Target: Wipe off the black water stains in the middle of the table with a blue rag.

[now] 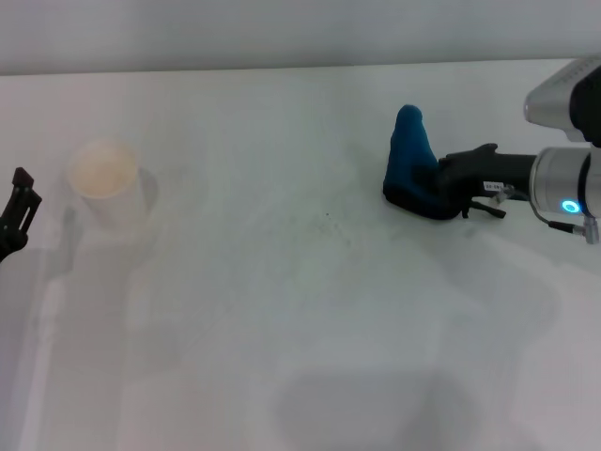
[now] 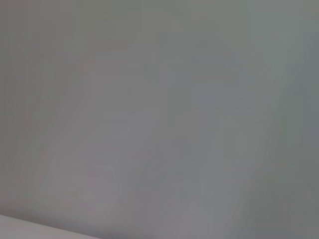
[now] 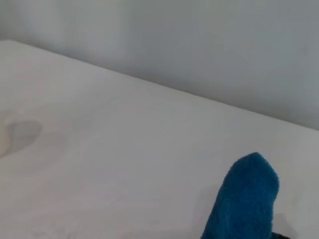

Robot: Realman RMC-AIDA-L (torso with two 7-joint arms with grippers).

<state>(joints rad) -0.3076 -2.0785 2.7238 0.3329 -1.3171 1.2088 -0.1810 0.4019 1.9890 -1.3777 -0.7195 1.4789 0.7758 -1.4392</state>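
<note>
The right arm reaches in from the right edge of the tabletop, its silver wrist section showing a lit blue ring and a pale housing above it. From there the black right gripper [image 1: 449, 186] stretches toward the tabletop's middle, low over the surface, its fingers closed on the blue rag [image 1: 413, 160], which stands up in a peak from the grasp. The left arm sits parked at the left edge of the tabletop; only the black tip of the left gripper [image 1: 19, 209] shows, tilted and off the work area, its finger state unreadable.
</note>
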